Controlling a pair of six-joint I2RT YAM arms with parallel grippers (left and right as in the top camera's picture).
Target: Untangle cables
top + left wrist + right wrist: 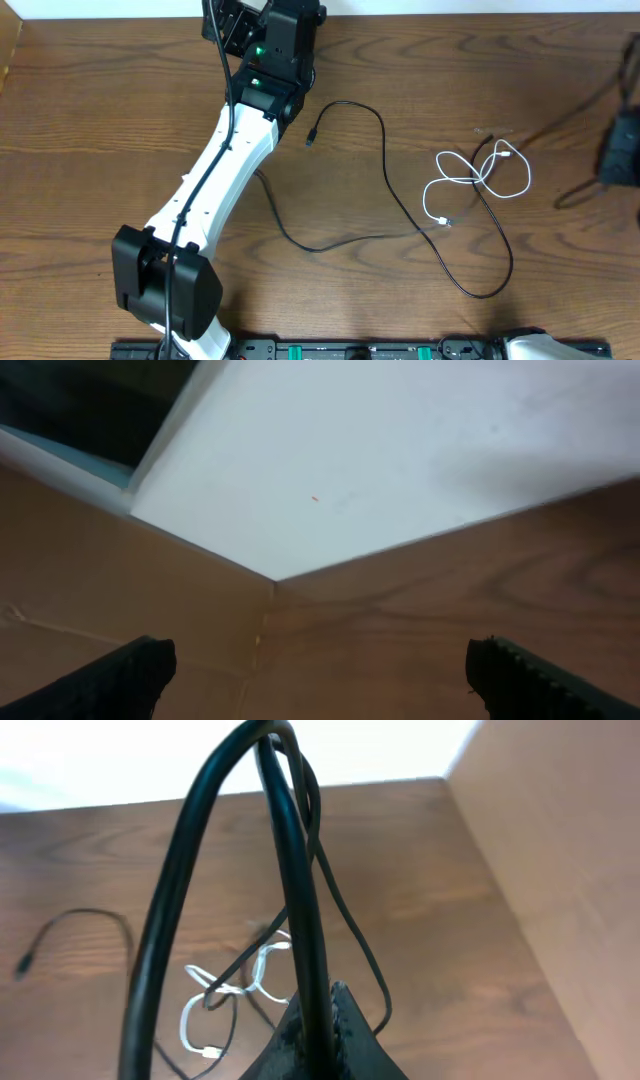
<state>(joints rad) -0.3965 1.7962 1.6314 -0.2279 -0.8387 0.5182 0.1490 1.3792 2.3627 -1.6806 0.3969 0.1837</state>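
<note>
A long black cable [385, 150] runs from its small plug [312, 140] across the table's middle and loops round at the right. A white cable [478, 182] lies coiled over it, crossing black strands. My right gripper [622, 150] hangs blurred at the right edge, with black strands rising from the table to it. In the right wrist view that gripper [318, 1020] is shut on a black cable [290, 850] that arches up in front of the camera, with the white cable [200, 1010] on the table below. My left gripper [320, 685] is open and empty at the far table edge.
The left arm [215, 185] stretches diagonally from its base [165, 285] at the front left to the table's back edge. A white wall [400, 450] and a brown panel [100, 560] lie just ahead of the left gripper. A brown panel [560, 840] borders the table's right side.
</note>
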